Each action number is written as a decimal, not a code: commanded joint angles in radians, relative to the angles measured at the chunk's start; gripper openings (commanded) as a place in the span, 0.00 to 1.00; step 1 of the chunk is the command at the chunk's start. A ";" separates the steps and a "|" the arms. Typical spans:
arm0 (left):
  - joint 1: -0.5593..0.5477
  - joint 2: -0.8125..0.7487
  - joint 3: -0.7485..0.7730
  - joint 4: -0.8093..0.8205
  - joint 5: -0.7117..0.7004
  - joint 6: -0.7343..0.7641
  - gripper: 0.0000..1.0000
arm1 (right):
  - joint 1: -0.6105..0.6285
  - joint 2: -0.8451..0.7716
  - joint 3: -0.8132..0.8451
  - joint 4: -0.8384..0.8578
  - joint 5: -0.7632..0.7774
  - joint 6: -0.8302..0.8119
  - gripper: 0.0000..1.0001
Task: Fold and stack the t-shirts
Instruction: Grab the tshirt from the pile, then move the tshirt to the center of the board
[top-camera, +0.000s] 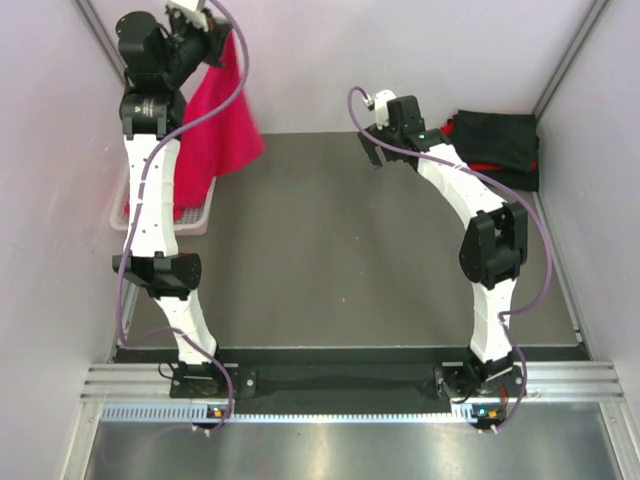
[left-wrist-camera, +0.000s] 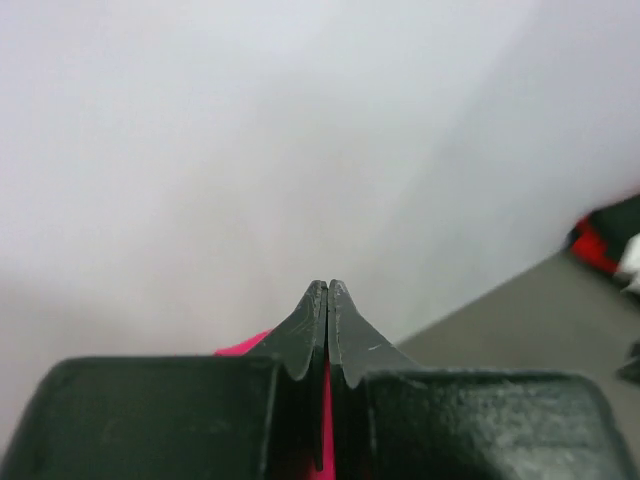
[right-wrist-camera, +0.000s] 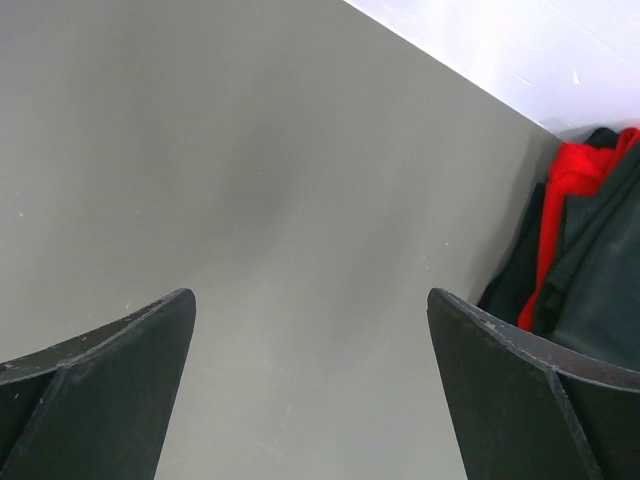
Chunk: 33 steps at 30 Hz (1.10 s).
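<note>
Left gripper (left-wrist-camera: 327, 288) pinching crimson red t-shirt (top-camera: 218, 125) between pressed-together fingers, shirt hanging raised above white mesh basket (top-camera: 198, 224) at far left of table (top-camera: 330, 270), right gripper (right-wrist-camera: 310, 296) spread wide, near black t-shirts (top-camera: 497, 148) heaped in far right corner

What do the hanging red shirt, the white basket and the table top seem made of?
Red t-shirt: soft matte cloth, perhaps cotton; it hangs in limp folds. Basket: seemingly white plastic, with mesh wall. Table top: smooth matte grey sheet, material unclear.
</note>
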 joint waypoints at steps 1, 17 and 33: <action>-0.083 -0.011 0.108 0.221 0.049 -0.052 0.00 | 0.002 -0.038 0.080 0.022 0.013 -0.020 1.00; -0.284 0.006 0.293 0.409 0.065 -0.138 0.00 | -0.145 -0.090 0.114 0.058 0.111 0.024 1.00; -0.692 -0.085 0.080 0.594 -0.093 0.704 0.00 | -0.213 -0.154 0.160 0.058 0.013 0.044 1.00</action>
